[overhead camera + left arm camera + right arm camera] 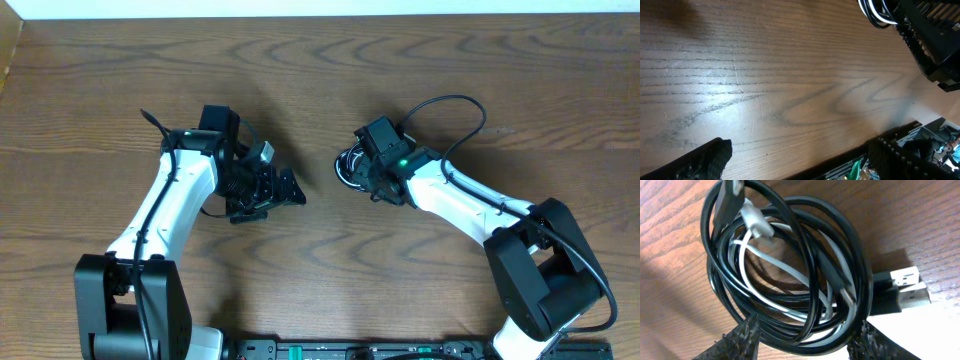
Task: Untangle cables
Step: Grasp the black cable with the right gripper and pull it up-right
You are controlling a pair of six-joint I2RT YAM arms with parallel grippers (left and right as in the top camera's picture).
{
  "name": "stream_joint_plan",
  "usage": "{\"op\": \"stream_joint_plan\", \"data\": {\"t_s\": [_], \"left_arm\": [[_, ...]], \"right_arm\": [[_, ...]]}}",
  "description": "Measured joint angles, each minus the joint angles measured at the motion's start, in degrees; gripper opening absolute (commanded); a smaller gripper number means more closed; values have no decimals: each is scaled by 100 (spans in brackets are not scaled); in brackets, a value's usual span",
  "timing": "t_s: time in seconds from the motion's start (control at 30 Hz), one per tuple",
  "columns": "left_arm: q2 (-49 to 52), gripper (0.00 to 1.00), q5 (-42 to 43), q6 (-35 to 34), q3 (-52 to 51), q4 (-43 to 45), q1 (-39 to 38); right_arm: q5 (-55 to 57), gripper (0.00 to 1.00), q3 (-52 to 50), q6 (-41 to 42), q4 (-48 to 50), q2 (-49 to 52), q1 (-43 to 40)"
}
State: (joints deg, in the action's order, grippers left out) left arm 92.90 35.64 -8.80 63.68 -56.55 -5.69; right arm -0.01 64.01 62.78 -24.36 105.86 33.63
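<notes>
The overhead camera looks straight down on the bench [320, 60] from well above, taking in the whole scene. The left wrist camera skims low across the wood toward the right arm [935, 45]. The right wrist camera points down, very close over the cables [790, 280], which the other two also catch.

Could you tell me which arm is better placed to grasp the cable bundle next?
Right. The right gripper hangs directly over the cables, its open fingers straddling the coil. The left gripper, also open, sits off to the side over the table, the bundle at its view's edge.
</notes>
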Motion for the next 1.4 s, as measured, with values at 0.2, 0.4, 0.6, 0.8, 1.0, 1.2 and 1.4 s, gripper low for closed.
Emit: {"op": "stream_joint_plan", "data": {"t_s": [0.2, 0.4, 0.6, 0.8, 1.0, 1.2, 1.4], "left_arm": [[0, 93, -2, 0, 0, 0, 0], [0, 93, -2, 0, 0, -2, 0], [0, 93, -2, -4, 0, 0, 0], [0, 93, 485, -551, 0, 61, 0], [0, 93, 1119, -708, 0, 157, 0], [0, 93, 1106, -774, 0, 149, -66], [0, 93, 717, -776, 0, 39, -85]], "right_arm": [[240, 11, 0, 59, -122, 0, 15], [245, 1, 2, 26, -153, 0, 15], [-197, 2, 4, -542, -273, -474, -24], [-367, 2, 160, -951, -308, -2396, -87], [-448, 2, 168, -798, -216, -3161, -87], [-776, 2, 160, -662, 822, -3305, -114], [-1362, 2, 153, -612, 2245, -3762, -450]]}}
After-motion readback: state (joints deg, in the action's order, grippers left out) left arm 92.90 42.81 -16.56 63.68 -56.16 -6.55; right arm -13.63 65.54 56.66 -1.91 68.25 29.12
